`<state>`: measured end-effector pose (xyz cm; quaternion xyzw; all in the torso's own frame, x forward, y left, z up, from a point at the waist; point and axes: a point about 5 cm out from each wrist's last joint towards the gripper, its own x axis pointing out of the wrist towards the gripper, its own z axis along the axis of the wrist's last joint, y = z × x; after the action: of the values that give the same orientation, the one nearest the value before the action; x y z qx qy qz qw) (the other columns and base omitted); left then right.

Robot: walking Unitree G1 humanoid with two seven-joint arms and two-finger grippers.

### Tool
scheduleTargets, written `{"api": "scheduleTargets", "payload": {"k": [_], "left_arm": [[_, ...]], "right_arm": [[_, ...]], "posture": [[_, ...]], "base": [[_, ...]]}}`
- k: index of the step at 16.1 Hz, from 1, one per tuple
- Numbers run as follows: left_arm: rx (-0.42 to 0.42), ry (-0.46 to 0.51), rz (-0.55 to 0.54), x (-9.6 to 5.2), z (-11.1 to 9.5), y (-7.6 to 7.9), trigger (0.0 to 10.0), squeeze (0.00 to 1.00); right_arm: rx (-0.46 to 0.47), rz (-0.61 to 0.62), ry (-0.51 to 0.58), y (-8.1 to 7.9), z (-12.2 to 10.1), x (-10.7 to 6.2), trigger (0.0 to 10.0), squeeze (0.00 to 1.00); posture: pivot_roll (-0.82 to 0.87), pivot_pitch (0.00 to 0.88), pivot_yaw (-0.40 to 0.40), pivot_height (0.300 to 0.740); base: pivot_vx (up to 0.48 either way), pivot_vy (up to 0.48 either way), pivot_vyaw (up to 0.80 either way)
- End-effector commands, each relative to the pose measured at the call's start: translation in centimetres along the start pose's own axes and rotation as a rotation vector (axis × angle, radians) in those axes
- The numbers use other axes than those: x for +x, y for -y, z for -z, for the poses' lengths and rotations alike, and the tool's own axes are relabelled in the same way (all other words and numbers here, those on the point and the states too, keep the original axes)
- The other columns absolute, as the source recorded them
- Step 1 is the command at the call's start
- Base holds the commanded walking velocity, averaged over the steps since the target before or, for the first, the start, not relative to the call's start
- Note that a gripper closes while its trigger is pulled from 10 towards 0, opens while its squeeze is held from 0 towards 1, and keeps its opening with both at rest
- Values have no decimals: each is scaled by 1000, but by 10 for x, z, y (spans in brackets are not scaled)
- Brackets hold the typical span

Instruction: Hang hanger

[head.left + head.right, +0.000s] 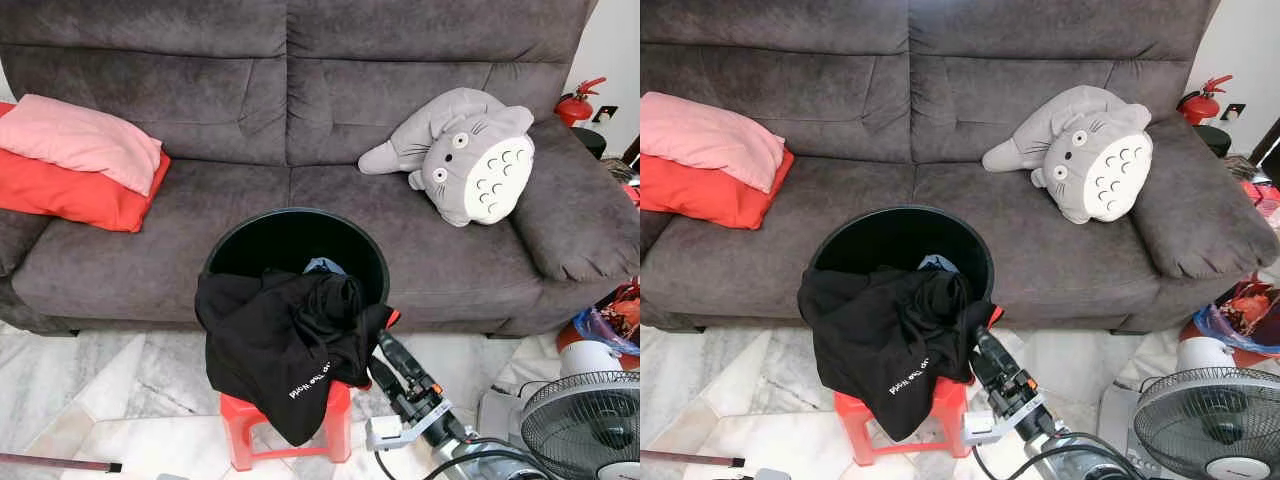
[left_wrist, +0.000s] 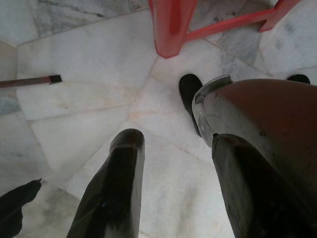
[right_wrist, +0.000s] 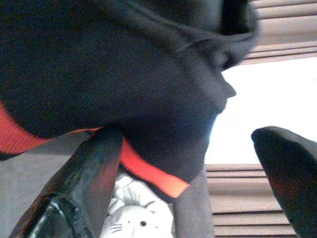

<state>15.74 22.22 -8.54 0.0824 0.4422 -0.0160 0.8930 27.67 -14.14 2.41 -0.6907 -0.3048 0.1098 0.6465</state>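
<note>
Holding black clothes [image 1: 285,345], the black bin [image 1: 296,243] meets the right pincer [image 3: 193,163], fingers apart.

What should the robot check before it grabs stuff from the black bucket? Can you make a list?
1. Right claw open: ok, its fingers stand apart in the right wrist view.
2. Right claw near the black clothes: ok, its tip is at their right edge.
3. Hanger found: not yet, the red strip beside one finger is the cloth's trim.
4. Hanger free of the clothes: cannot tell, no hanger is in view.
5. Black bucket steady on the red stool: cannot tell, clothes hang over the front.
6. Left claw out of the way: ok, it hangs open above the floor.
</note>
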Motion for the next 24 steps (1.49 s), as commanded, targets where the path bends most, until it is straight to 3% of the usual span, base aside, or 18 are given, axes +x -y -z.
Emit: {"api": "scheduleTargets", "payload": {"k": [1,7,15,18,22,24], "left_arm": [[-2,-30,0,-3,9,-1,10000,0],[-2,-28,6,-2,8,1,10000,0],[-4,-35,8,-3,10,0,10000,0],[-4,-37,7,-3,11,1,10000,0],[-2,-40,10,-3,11,3,10000,0],[1,-39,12,-2,10,3,10000,0]], "right_arm": [[9,24,15,1,-1,-4,10000,0],[-15,104,23,19,12,4,10000,0],[81,117,-1,26,-6,-4,10000,0],[110,61,40,25,-9,-5,10000,0],[36,51,-78,28,18,-9,10000,0],[36,46,-202,28,28,-18,10000,0]], "posture": [[17,177,11,740],[13,173,6,740],[4,175,-2,740],[0,171,-4,740],[-9,169,-3,740],[-12,171,-2,740]], "base": [[0,0,0],[0,0,0],[0,0,0],[0,0,0],[0,0,0],[0,0,0]]}}
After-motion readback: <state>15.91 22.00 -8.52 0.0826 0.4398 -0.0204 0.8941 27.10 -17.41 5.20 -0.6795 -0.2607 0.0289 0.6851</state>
